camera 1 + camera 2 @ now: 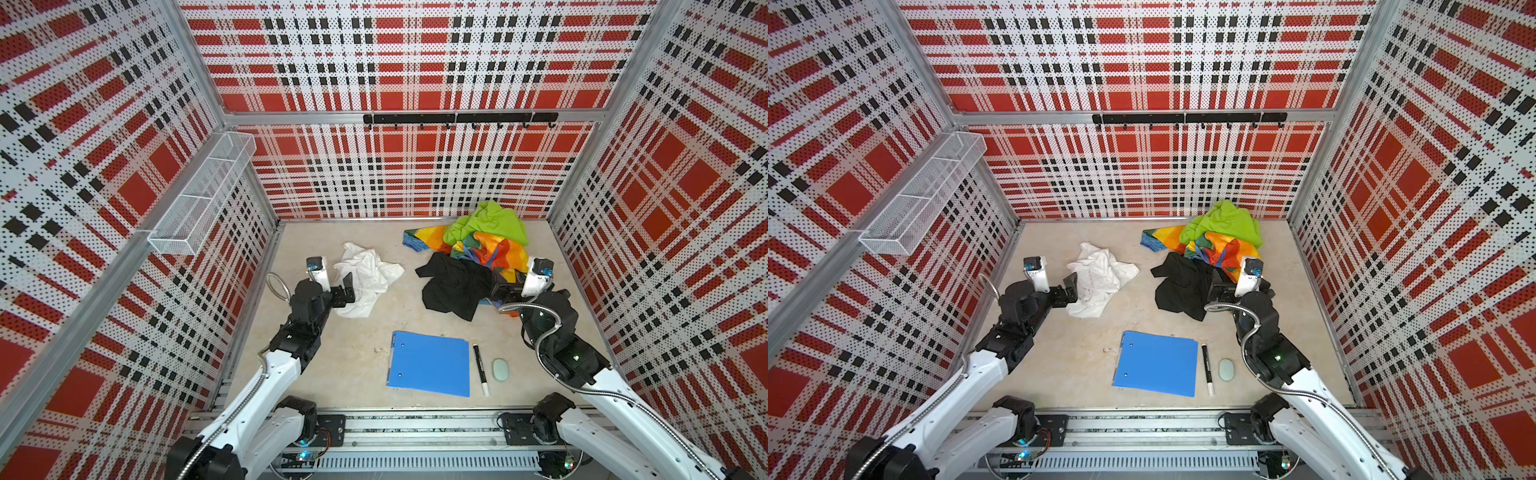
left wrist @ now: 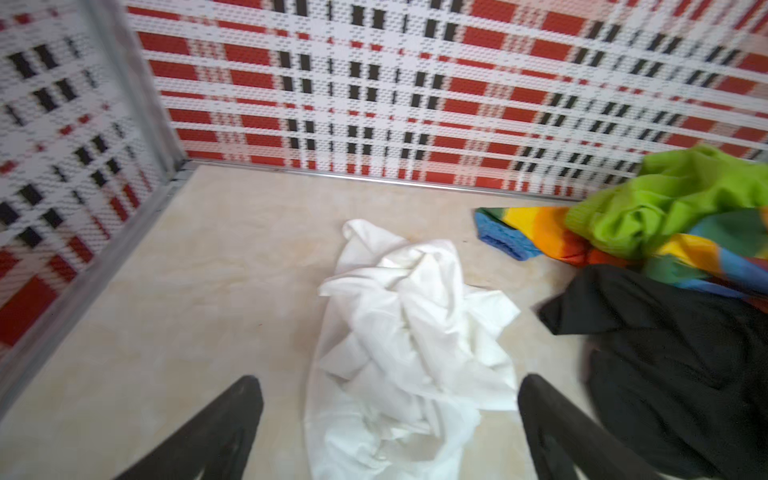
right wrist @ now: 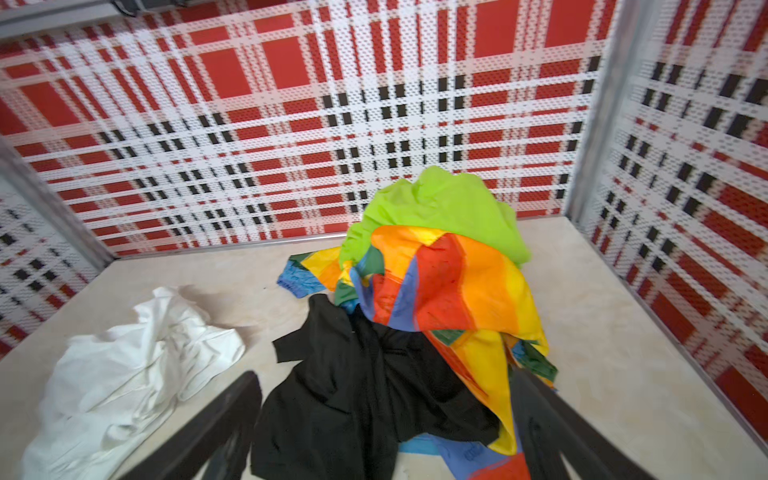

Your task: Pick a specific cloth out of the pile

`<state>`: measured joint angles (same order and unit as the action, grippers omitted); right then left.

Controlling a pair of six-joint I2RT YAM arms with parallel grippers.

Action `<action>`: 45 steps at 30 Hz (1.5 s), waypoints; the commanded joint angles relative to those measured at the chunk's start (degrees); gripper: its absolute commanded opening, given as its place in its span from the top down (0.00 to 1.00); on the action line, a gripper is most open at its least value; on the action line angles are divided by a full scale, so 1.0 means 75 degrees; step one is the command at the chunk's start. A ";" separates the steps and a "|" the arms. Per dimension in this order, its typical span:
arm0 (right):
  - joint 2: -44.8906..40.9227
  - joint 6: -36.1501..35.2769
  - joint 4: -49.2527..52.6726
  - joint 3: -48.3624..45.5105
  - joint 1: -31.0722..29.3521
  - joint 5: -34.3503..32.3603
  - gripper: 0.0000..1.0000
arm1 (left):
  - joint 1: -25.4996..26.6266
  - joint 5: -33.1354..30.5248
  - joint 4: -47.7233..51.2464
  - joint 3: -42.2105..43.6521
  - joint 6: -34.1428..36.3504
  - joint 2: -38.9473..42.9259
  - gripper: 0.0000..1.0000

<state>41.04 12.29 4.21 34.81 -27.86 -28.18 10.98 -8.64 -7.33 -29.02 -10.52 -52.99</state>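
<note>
The white cloth (image 1: 368, 276) (image 1: 1100, 274) lies crumpled on the table, apart from the pile (image 1: 478, 243) (image 1: 1219, 239) of lime-green, rainbow and black cloths at the back right. My left gripper (image 1: 347, 286) (image 2: 390, 386) is open, its fingers straddling the near end of the white cloth (image 2: 415, 324) without closing on it. My right gripper (image 1: 498, 289) (image 3: 386, 380) is open over the black cloth (image 3: 353, 395), at the near edge of the pile (image 3: 449, 270). The white cloth (image 3: 124, 374) also shows in the right wrist view.
A blue clipboard (image 1: 430, 363), a black marker (image 1: 480, 370) and a pale green oval eraser (image 1: 500, 369) lie near the table's front. A white wire basket (image 1: 203, 195) hangs on the left wall. A black hook rail (image 1: 459, 119) runs along the back wall.
</note>
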 commanded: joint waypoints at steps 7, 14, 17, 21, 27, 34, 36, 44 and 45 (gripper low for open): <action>0.0087 -0.0081 -0.1312 -0.1107 0.2355 0.0509 0.00 | -0.1241 0.0282 -0.2700 0.0892 0.0721 -0.0848 0.01; 0.0954 -0.0047 -0.2841 -0.2027 0.4526 0.1882 0.00 | -0.1249 0.0481 -0.5105 0.1530 0.1492 -0.2342 0.01; 0.1479 -0.0126 -0.3387 -0.2188 0.4675 0.2088 0.00 | -0.1271 0.0646 -0.6188 0.1798 0.1625 -0.3001 0.01; 0.2129 -0.0151 -0.3927 -0.2268 0.4675 0.1731 0.00 | -0.1346 0.0901 -0.6837 0.1764 0.1614 -0.3598 0.01; 0.2545 -0.0411 -0.5673 -0.2827 0.4675 0.1717 0.00 | -0.1714 0.1289 -0.8824 0.1931 0.1178 -0.5099 0.01; 0.3880 -0.0529 -0.7287 -0.2931 0.4675 0.1764 0.00 | -0.1674 0.1479 -0.7762 0.1523 0.1308 -0.4962 0.01; 0.4212 -0.0554 -0.7768 -0.2958 0.4675 0.1882 0.00 | -0.1667 0.1485 -0.7771 0.1525 0.1313 -0.4958 0.01; 0.5115 -0.0741 -0.8734 -0.2814 0.4429 0.2358 0.00 | -0.1615 0.1398 -0.7823 0.1549 0.1356 -0.4946 0.01; 0.5308 -0.0890 -0.9039 -0.2863 0.4256 0.2260 0.00 | -0.1624 0.1399 -0.7823 0.1548 0.1355 -0.4946 0.01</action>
<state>78.43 7.90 -53.65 13.19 6.04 -12.58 -1.41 1.52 -63.83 -16.56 -0.73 -89.76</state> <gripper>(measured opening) 0.999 0.992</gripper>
